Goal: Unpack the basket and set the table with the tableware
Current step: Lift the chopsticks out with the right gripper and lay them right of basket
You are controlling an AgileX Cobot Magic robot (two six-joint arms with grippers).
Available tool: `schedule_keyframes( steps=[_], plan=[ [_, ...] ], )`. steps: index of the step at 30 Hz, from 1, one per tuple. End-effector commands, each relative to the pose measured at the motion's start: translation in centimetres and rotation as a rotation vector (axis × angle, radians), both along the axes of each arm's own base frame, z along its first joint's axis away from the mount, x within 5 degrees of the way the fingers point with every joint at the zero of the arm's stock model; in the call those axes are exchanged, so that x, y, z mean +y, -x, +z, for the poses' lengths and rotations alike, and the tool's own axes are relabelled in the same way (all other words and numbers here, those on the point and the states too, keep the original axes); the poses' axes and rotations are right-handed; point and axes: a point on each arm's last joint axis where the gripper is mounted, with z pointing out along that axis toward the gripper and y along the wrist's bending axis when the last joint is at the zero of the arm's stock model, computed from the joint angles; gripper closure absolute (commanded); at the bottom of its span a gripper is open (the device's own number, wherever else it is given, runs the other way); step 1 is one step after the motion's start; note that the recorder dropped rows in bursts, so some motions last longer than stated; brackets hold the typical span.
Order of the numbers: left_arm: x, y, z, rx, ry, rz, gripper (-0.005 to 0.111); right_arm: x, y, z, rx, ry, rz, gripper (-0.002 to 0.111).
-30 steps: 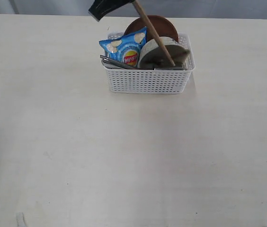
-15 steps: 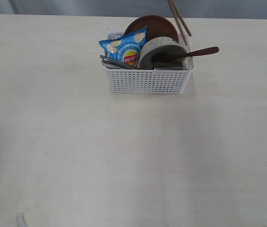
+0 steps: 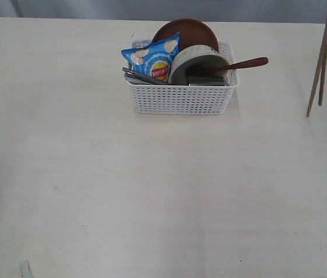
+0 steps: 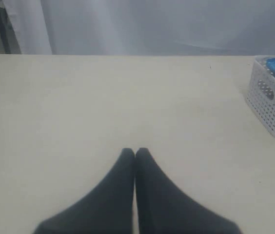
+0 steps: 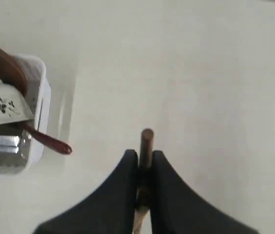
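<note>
The white basket (image 3: 181,98) stands on the pale table (image 3: 152,191) at the back middle. In it lean a reddish-brown plate (image 3: 189,29), a grey-white bowl (image 3: 195,58) and steel cutlery (image 3: 143,76); a dark red-brown spoon (image 3: 242,64) sticks out over its right rim. A shiny steel cup (image 5: 3,146) shows in the right wrist view. The wooden chopsticks (image 3: 320,63) hang nearly upright above the table, right of the basket, with my right gripper (image 5: 145,155) shut on them; the gripper itself is above the exterior view. My left gripper (image 4: 135,152) is shut and empty, low over bare table.
A blue chips bag (image 3: 155,58) stands in the basket's left half. A pale curtain (image 4: 152,24) hangs behind the table's far edge.
The chopsticks have been lifted out of the basket and carried to the right. The spoon, hidden a second ago, now lies across the basket's right rim.
</note>
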Motion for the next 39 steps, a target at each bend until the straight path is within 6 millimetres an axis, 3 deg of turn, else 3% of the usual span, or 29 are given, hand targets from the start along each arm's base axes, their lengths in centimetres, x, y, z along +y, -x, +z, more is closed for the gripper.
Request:
schedule_keyframes(
  steps=[1,7,13,19,24,26,33,39],
  plan=[
    [0.0,0.0,0.0,-0.013,-0.011,0.002,0.107,-2.7,-1.8,-4.8,0.264,-0.112,-0.072,0.109],
    [0.0,0.0,0.0,-0.013,-0.011,0.002,0.107,-2.9,-5.2,-14.0,0.508,-0.06,-0.031,0.109],
    [0.0,0.0,0.0,-0.013,-0.011,0.002,0.107,-3.7,-6.8,-17.9,0.507,0.042,-0.061,0.109],
    [0.0,0.0,0.0,-0.013,-0.011,0.002,0.107,-3.5,-8.2,-20.1,0.432,0.025,-0.064,0.109],
    [0.0,0.0,0.0,-0.013,-0.011,0.002,0.107,-4.7,-8.6,-22.5,0.459,0.013,-0.108,0.108],
    [0.0,0.0,0.0,-0.013,-0.011,0.002,0.107,-5.2,-8.6,-23.1,0.467,0.007,-0.122,0.106],
    [0.0,0.0,0.0,-0.013,-0.011,0.002,0.107,-6.6,-8.6,-23.1,0.47,0.0,-0.153,0.065],
    [0.0,0.0,0.0,-0.013,-0.011,0.002,0.107,-5.9,-8.4,-19.5,0.398,-0.056,-0.108,0.064]
  ],
)
